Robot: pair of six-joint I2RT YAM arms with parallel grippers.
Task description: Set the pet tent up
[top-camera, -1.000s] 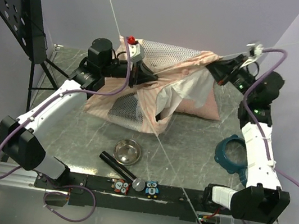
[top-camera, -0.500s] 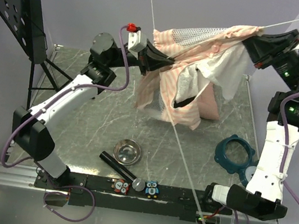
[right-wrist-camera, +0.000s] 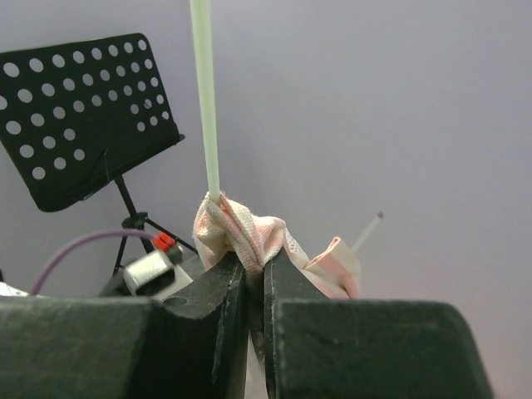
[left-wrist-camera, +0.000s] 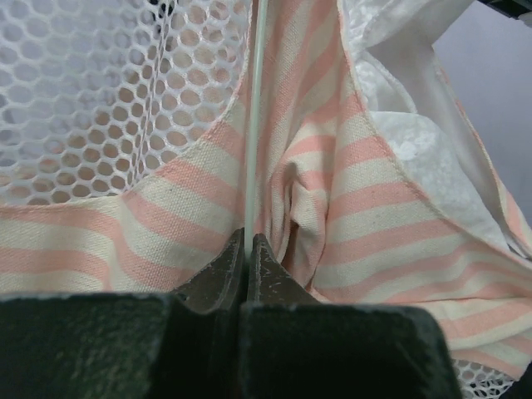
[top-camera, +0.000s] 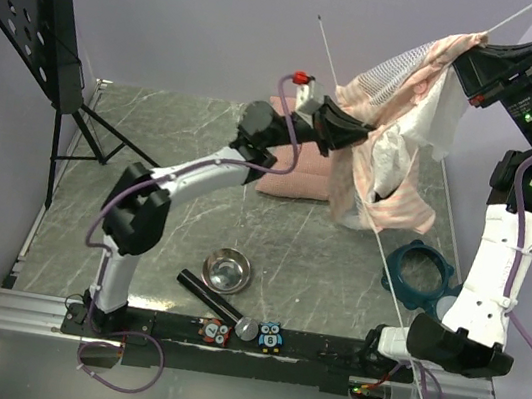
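Note:
The pet tent [top-camera: 395, 149], pink-and-white striped with white mesh, hangs bunched in the air at the back right, held between both grippers. My left gripper [top-camera: 355, 133] is shut on a thin white pole [left-wrist-camera: 252, 125] against the striped fabric [left-wrist-camera: 374, 191]; the jaws meet on the pole [left-wrist-camera: 249, 241]. My right gripper [top-camera: 466, 67] is raised high and shut on a bunched corner of the tent [right-wrist-camera: 241, 229], with a pole [right-wrist-camera: 204, 100] sticking up out of that corner. The jaws [right-wrist-camera: 254, 266] pinch the cloth. The tent's black floor is hidden.
A plain pink cushion [top-camera: 295, 179] lies on the table behind the left arm. A steel bowl [top-camera: 226, 270], a black cylinder [top-camera: 208, 295] and two owl toys [top-camera: 270, 336] sit near the front edge. A teal ring [top-camera: 418, 274] lies at the right. A music stand [top-camera: 33, 11] stands at the left.
Both arms have lifted the tent off the table and carried it to the right. The right gripper rose high. The pink cushion is now uncovered.

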